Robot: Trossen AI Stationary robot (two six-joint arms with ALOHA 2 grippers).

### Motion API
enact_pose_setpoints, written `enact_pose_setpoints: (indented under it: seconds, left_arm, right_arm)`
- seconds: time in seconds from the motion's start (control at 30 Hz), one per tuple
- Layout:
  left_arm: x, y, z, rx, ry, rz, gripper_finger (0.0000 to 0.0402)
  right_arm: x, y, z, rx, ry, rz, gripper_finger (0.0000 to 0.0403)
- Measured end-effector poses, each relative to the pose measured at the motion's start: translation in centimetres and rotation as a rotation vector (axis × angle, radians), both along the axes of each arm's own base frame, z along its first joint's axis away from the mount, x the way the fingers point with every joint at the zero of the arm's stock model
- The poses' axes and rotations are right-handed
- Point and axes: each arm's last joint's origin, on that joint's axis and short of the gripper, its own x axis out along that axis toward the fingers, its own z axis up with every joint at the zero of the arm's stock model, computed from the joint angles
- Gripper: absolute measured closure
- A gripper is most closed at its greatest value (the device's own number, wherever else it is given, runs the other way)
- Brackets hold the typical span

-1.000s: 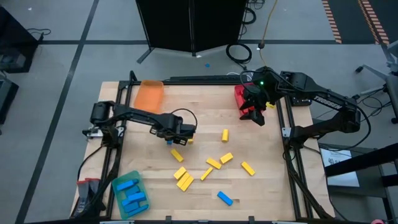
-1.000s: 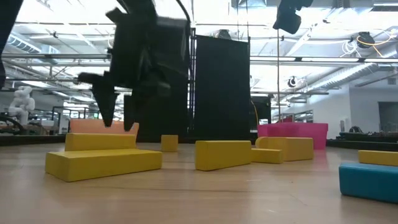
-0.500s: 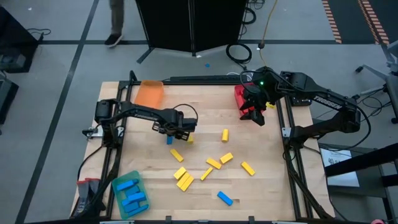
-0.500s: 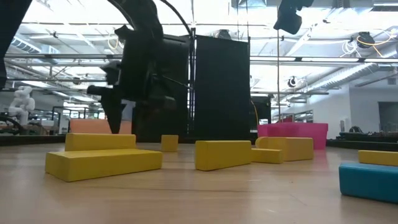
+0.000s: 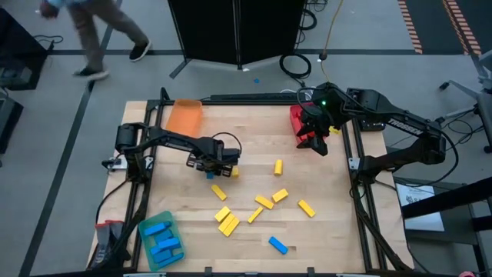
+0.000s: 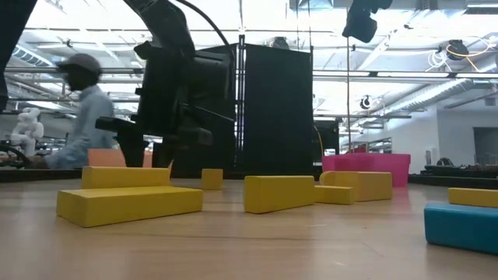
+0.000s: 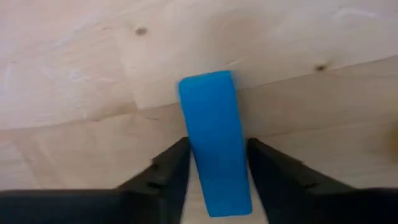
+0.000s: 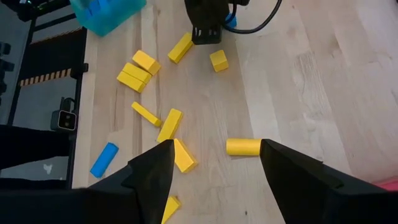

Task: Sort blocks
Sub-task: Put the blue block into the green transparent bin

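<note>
the left gripper [image 7: 214, 163] is low over the middle of the wooden table [image 5: 330, 231] with its two fingers close on each side of a blue block [image 7: 214, 149], while the right gripper [image 5: 314, 138] waits with fingers apart by the red tray [image 5: 296, 117], and yellow blocks [image 5: 264, 202] lie scattered nearby.

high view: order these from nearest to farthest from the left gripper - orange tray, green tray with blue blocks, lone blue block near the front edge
Measured from the left gripper, at mid-table:
1. Orange tray, at the table's back edge, on the left arm's side.
2. Green tray, front left corner, holding blue blocks.
3. Lone blue block, near the front edge, toward the right arm's side.
The last two are fairly close.
</note>
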Motion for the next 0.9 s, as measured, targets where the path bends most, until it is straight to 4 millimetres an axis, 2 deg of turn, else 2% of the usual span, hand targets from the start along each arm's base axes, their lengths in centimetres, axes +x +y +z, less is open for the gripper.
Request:
enact_pose_setpoints:
  seconds: [0.1, 0.33, 0.53, 0.7, 0.9]
  left_arm:
    - [0.2, 0.0, 0.1, 0.000, -0.008, -0.020, 0.0300]
    - [-0.3, -0.5, 1.0, -0.009, -0.004, -0.086, 0.0301]
    - [-1.0, -1.5, 5.3, 0.020, -0.096, -0.147, 0.0301]
    - [-2.8, -4.3, 10.0, -0.005, -0.199, -0.211, 0.0301]
    - [-6.9, -9.4, 12.6, -0.038, -0.151, -0.298, 0.0301]
  right_arm:
    - [0.0, 0.0, 0.0, 0.000, 0.000, 0.000, 0.0167]
    - [0.0, 0.0, 0.0, 0.003, 0.001, -0.003, 0.0167]
    - [0.0, 0.0, 0.0, 0.004, 0.000, -0.004, 0.0167]
    - [0.0, 0.0, 0.0, 0.004, 0.000, -0.005, 0.0167]
    - [0.0, 0.0, 0.0, 0.000, 0.000, -0.001, 0.0167]
